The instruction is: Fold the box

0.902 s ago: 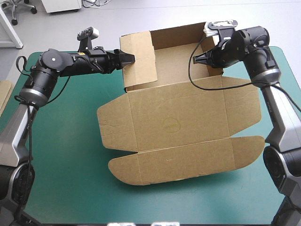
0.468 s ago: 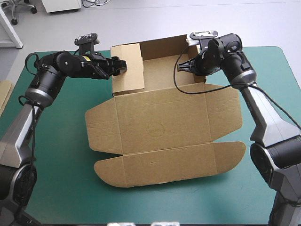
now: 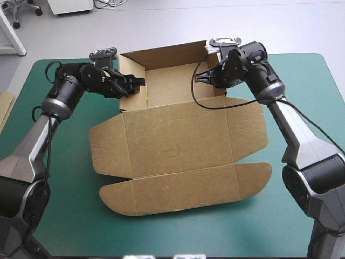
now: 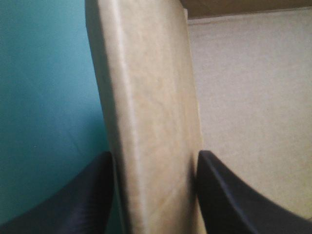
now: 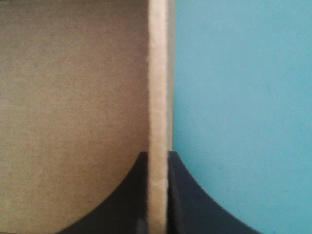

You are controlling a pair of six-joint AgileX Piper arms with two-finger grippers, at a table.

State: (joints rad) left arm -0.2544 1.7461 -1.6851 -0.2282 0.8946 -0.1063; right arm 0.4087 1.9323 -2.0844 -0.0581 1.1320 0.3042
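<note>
Left claw (image 3: pixel 138 82) is closing on left wall of box (image 3: pixel 178 145); my right claw (image 3: pixel 201 76) clamps right wall. Box sits mid frame, walls up near top. If I pull unevenly, wall may slip out or bend.

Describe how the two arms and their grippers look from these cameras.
The left arm and right arm have grey links with rounded black joints. The left gripper and right gripper each carry two broad black fingers curved like fins. A thin black cable hangs from the right wrist.
</note>
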